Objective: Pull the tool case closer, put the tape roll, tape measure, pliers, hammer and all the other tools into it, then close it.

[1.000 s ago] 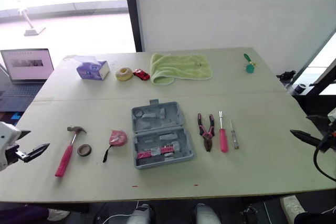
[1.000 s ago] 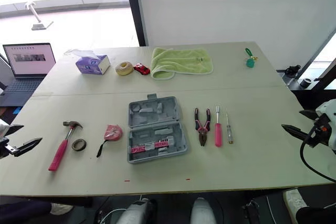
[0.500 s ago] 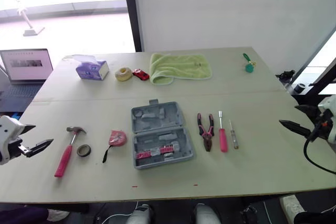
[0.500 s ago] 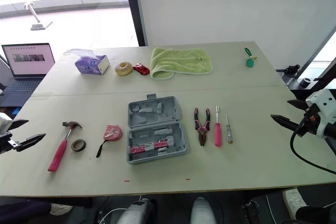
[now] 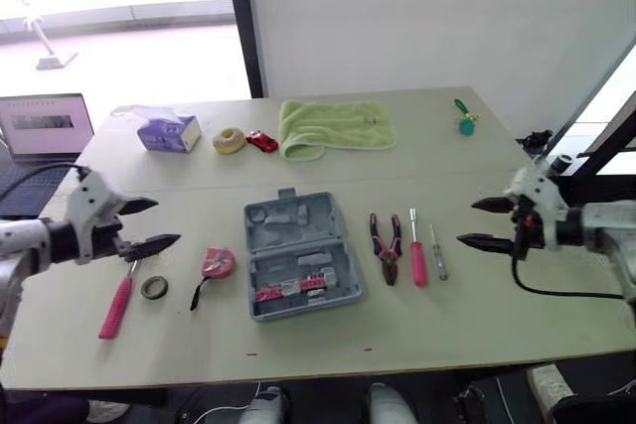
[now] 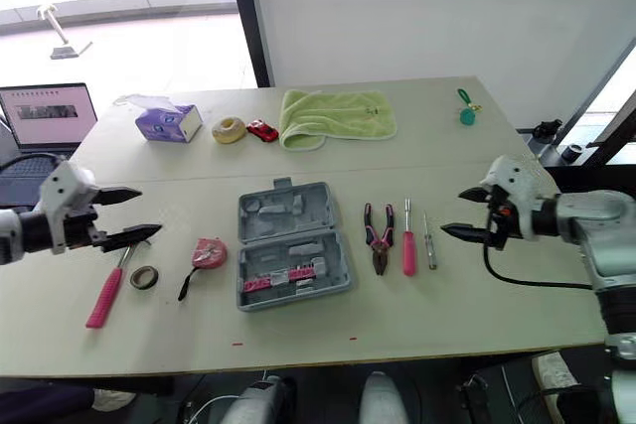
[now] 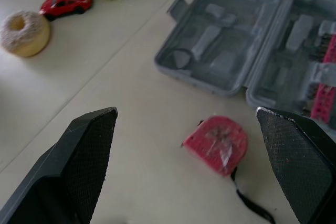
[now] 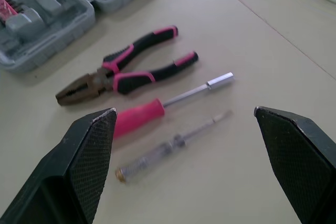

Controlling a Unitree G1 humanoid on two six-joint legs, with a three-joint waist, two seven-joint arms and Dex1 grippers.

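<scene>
The grey tool case [image 5: 301, 255] lies open mid-table, its lid half on the far side. Left of it lie the red tape measure [image 5: 218, 263], the tape roll [image 5: 153, 287] and the pink-handled hammer [image 5: 121, 300]. On its right are the pliers [image 5: 386, 246], a pink screwdriver [image 5: 418, 257] and a small clear screwdriver [image 5: 438, 253]. My left gripper [image 5: 159, 222] hovers open above the hammer's head, pointing at the tape measure [image 7: 216, 144]. My right gripper [image 5: 469, 222] is open just right of the clear screwdriver [image 8: 168, 148], holding nothing.
Along the far side sit a green towel [image 5: 335, 127], a red toy car [image 5: 262, 141], a doughnut-shaped object [image 5: 229, 140], a purple tissue box [image 5: 164, 132] and a small green item [image 5: 464, 122]. A laptop [image 5: 45, 121] stands off the table's left edge.
Both arms have swung inward from the table's side edges: the left gripper is now by the hammer's head, the right one by the screwdrivers. The tools have not moved.
</scene>
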